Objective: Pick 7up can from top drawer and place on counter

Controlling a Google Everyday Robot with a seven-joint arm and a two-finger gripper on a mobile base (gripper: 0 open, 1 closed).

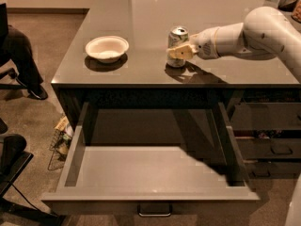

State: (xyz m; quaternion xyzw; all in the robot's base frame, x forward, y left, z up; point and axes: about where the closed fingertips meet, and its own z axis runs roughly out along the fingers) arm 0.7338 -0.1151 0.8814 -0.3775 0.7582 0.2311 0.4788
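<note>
The 7up can (178,35) stands upright on the counter (141,13), near its front edge and right of centre, with its shadow directly under it. My gripper (180,52) reaches in from the right on a white arm and is opening around the can's lower half, its pale fingers (178,53) covering part of the can body. The top drawer (150,173) is pulled fully open below the counter's front edge. Its light grey floor is bare, and its metal bar handle (154,211) shows at the front.
A white bowl (107,47) sits on the counter left of the can. Darker drawers with black handles (270,147) are at the lower right. A black chair (11,166), a person's dark leg (19,55) and a wire basket (61,140) are on the left floor.
</note>
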